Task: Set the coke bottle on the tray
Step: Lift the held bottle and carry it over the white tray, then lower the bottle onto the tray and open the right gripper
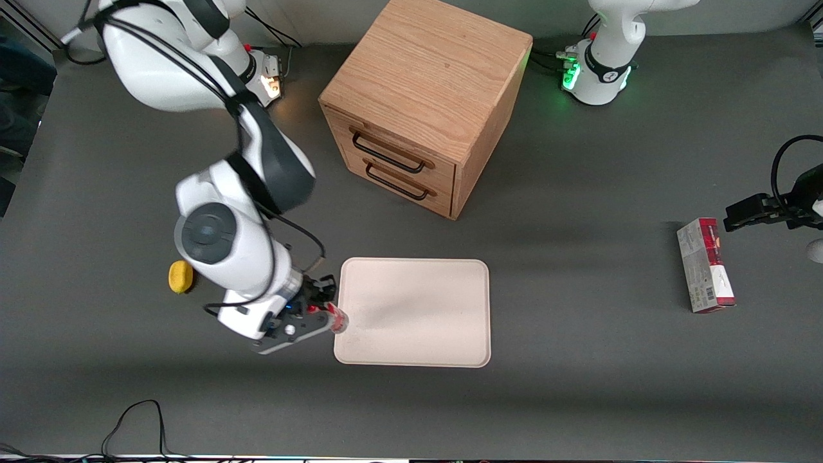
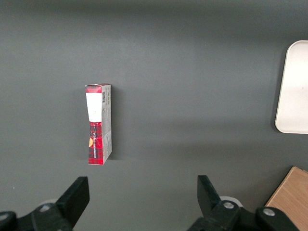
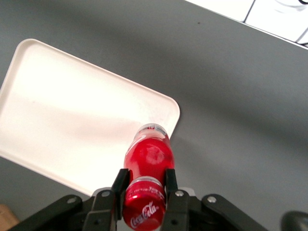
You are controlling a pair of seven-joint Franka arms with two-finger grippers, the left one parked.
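My right gripper (image 1: 321,307) is shut on the coke bottle (image 1: 337,319), a small red bottle with a red cap and white script logo. In the right wrist view the black fingers (image 3: 120,185) clamp the bottle (image 3: 148,159) just under its cap, and its base hangs over a corner of the tray (image 3: 72,120). The tray (image 1: 418,302) is a flat cream-white rectangle with rounded corners and a low rim. In the front view the bottle sits above the tray edge that faces the working arm's end of the table. Whether the bottle touches the tray cannot be told.
A wooden drawer cabinet (image 1: 424,96) with two black handles stands farther from the front camera than the tray. A yellow lemon-like object (image 1: 180,277) lies beside the working arm. A red-and-grey carton (image 1: 705,265) lies toward the parked arm's end; it also shows in the left wrist view (image 2: 98,123).
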